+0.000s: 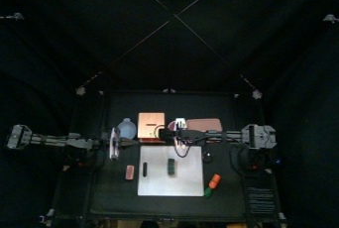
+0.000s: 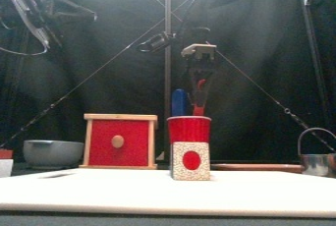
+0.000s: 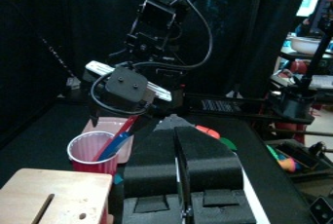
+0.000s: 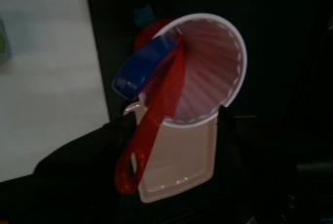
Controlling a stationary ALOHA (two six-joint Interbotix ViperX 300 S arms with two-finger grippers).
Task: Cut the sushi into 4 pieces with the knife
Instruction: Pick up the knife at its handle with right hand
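The red cup [image 2: 190, 131] stands behind the white cutting board [image 2: 79, 197], holding a blue knife [image 2: 179, 101] and a red knife [image 2: 199, 96]. My right gripper [image 2: 199, 77] hangs straight over the cup, jaws open around the red knife's handle [image 4: 134, 155]; the blue knife [image 4: 147, 60] leans on the rim beside it. The sushi roll [image 1: 173, 170] lies on the board and shows end-on, white with a red centre [image 2: 191, 160], in front of the cup. My left gripper [image 3: 182, 181] is shut and empty, raised at the left beside the wooden box.
The wooden box with a red drawer front [image 2: 120, 141] stands left of the cup, the blue-grey bowl [image 2: 53, 152] further left. A small metal pot with a wire handle sits at the right. The pink tray [image 1: 205, 125] lies at the back. A red toy [image 1: 129, 171] and an orange toy [image 1: 213, 181] flank the board.
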